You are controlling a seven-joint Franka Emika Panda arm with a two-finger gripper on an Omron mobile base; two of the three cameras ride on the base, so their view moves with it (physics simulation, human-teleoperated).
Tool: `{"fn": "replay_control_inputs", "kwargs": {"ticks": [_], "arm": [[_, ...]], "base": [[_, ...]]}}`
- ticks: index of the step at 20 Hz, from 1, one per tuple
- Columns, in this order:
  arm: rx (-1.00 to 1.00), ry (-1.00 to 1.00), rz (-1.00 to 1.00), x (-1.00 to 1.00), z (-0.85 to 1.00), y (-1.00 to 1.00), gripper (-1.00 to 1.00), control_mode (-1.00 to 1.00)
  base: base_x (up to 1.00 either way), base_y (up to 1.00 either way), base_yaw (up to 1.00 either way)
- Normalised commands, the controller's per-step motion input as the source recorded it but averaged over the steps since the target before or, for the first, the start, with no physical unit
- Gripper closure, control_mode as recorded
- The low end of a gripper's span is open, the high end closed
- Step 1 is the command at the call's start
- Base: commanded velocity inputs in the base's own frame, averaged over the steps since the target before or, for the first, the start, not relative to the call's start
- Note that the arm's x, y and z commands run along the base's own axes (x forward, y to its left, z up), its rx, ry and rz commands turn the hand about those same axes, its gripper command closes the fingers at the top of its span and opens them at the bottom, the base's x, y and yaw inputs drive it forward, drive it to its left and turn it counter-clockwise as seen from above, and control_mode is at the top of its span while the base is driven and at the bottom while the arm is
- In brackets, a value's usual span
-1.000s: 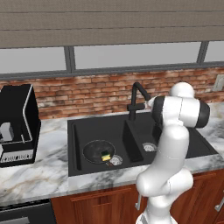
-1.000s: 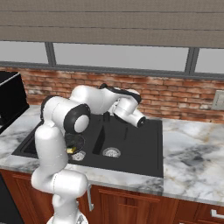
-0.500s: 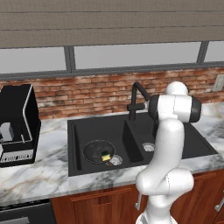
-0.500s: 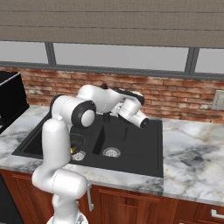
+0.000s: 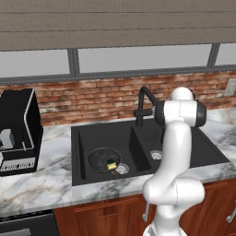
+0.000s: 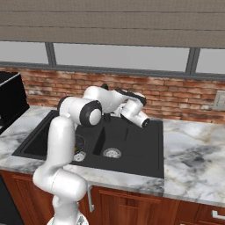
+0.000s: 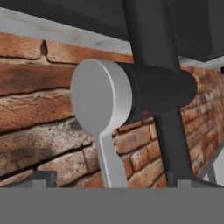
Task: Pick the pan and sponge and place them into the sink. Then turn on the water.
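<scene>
**Hand at the faucet, pan and sponge in the left basin**

The gripper sits hidden behind the arm's wrist at the faucet; whether its fingers are spread or closed cannot be told. In the hand view, the faucet's grey lever hangs downward from a round cap on a black barrel lying across the upright stem, brick wall behind. The pan lies flat in the sink's left basin, the sponge at its right edge. No writing is legible.
</scene>
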Motion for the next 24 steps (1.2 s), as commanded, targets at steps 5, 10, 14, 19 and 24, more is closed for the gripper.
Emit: {"fn": "replay_control_inputs", "kwargs": {"ticks": [5, 10, 14, 19, 24], "arm": [[-0.01, -0.01, 0.0, 0.34, -0.01, 0.02, -1.0, -1.0], [0.0, 0.0, 0.0, 0.22, -0.15, 0.0, -1.0, -1.0], [0.0, 0.0, 0.0, 0.05, -0.06, 0.0, -1.0, -1.0], [0.0, 0.03, 0.0, 0.0, 0.0, 0.0, 1.0, -1.0], [0.0, 0.09, 0.0, 0.0, 0.0, -0.09, 1.0, -1.0]], "base": [[0.0, 0.0, 0.0], [0.0, 0.0, 0.0], [0.0, 0.0, 0.0], [0.0, 0.0, 0.0], [0.0, 0.0, 0.0]]}}
